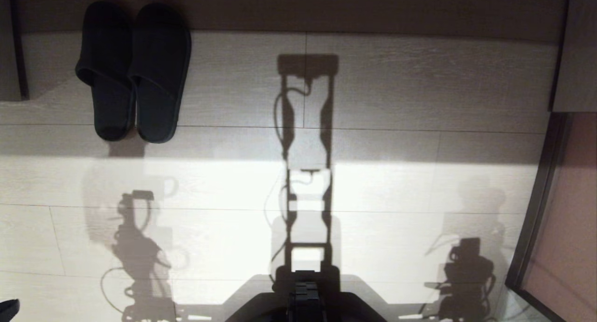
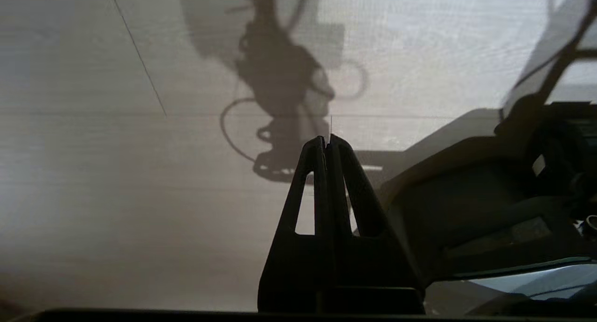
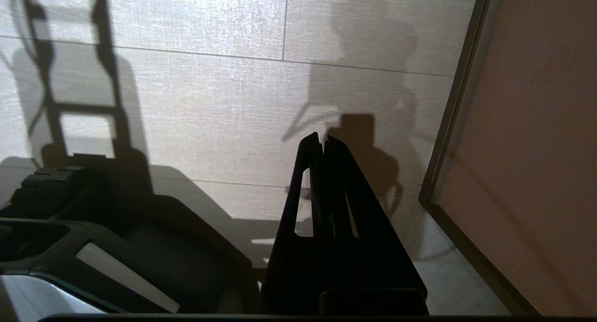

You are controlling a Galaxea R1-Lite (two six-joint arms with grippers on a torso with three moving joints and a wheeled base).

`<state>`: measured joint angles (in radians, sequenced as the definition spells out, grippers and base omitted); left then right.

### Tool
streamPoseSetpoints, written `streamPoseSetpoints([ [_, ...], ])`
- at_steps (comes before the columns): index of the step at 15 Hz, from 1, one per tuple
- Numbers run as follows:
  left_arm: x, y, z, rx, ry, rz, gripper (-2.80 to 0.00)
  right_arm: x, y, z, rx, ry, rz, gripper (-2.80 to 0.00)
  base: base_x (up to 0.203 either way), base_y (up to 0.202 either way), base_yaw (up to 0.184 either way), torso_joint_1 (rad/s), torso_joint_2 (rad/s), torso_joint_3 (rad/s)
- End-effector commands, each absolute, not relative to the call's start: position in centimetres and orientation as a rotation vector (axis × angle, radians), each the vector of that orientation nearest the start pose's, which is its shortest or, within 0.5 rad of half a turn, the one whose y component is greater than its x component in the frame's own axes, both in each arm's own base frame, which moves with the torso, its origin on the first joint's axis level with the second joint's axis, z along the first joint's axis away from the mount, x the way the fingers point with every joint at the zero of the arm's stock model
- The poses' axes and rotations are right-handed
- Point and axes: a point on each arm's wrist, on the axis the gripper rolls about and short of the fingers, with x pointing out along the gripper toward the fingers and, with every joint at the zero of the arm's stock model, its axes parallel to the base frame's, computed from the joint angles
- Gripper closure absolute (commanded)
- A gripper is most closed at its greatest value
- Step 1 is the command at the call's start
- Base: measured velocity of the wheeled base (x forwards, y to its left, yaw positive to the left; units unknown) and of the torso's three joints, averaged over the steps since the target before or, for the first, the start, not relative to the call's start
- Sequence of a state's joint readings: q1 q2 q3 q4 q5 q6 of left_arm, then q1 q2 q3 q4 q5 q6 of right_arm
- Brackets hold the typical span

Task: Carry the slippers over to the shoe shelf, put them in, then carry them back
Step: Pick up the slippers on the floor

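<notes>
Dark and low at the onlooker's feet, the robot's base [image 1: 305, 303] sits on pale wood-grain floor [image 1: 396, 186] with its mast and arms thrown ahead as long shadows; neither arm reaches into the head view beyond a dark sliver at the near left edge. Left tool [image 2: 326, 142] hangs over bare floor beside the base, its fingers pressed together on nothing. Right tool [image 3: 322, 142] hangs the same way on the other side, fingers pressed together and empty, near a dark-framed panel [image 3: 527, 149]. Farther off, to the robot's left, the slippers [image 1: 135, 70] lie side by side, touching, toes pointing away toward a shaded strip of wall or furniture front. By the look of it the job has barely begun: the pair is ungrasped and well apart from both tools, with the carry, the placing and the return all left. No shoe shelf can be made out with certainty, so nothing can be said of what it holds
</notes>
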<state>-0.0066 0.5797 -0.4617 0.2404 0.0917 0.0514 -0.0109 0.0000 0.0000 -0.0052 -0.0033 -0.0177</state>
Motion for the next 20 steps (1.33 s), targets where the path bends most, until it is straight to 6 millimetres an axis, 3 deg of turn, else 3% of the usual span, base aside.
streamPoseSetpoints([
  [1, 6.3, 0.2, 17.6, 0.082, 0.533, 0.085, 0.00, -2.3, 0.0, 6.4, -0.018, -0.006, -0.014, 0.00, 0.000, 0.000, 0.000, 0.000, 0.00, 0.000],
  [3, 7.7, 0.3, 17.3, 0.088, 0.567, 0.102, 0.00, -2.3, 0.0, 6.4, -0.018, -0.006, -0.014, 0.00, 0.000, 0.000, 0.000, 0.000, 0.00, 0.000],
  [6, 12.6, 0.7, 15.7, 0.092, 0.689, 0.129, 0.00, -2.3, 0.0, 6.4, -0.018, -0.006, -0.014, 0.00, 0.000, 0.000, 0.000, 0.000, 0.00, 0.000],
  [9, 16.1, 2.8, 14.2, 0.086, 0.687, 0.225, 0.00, -2.3, 0.0, 6.4, -0.018, -0.006, -0.014, 0.00, 0.000, 0.000, 0.000, 0.000, 0.00, 0.000],
  [12, 17.8, 4.7, 13.4, 0.084, 0.633, 0.296, 0.00, -2.3, 0.0, 6.4, -0.018, -0.006, -0.014, 0.00, 0.000, 0.000, 0.000, 0.000, 0.00, 0.000],
  [17, 21.2, 5.7, 12.5, 0.054, 0.511, 0.183, 0.00, -2.3, 0.0, 6.4, -0.018, -0.005, -0.014, 0.00, 0.000, 0.000, 0.000, 0.000, 0.00, 0.000],
  [20, 21.4, 6.3, 12.8, 0.018, 0.434, 0.136, 0.00, -2.3, 0.0, 6.4, -0.018, -0.006, -0.014, 0.00, 0.000, 0.000, 0.000, 0.000, 0.00, 0.000],
])
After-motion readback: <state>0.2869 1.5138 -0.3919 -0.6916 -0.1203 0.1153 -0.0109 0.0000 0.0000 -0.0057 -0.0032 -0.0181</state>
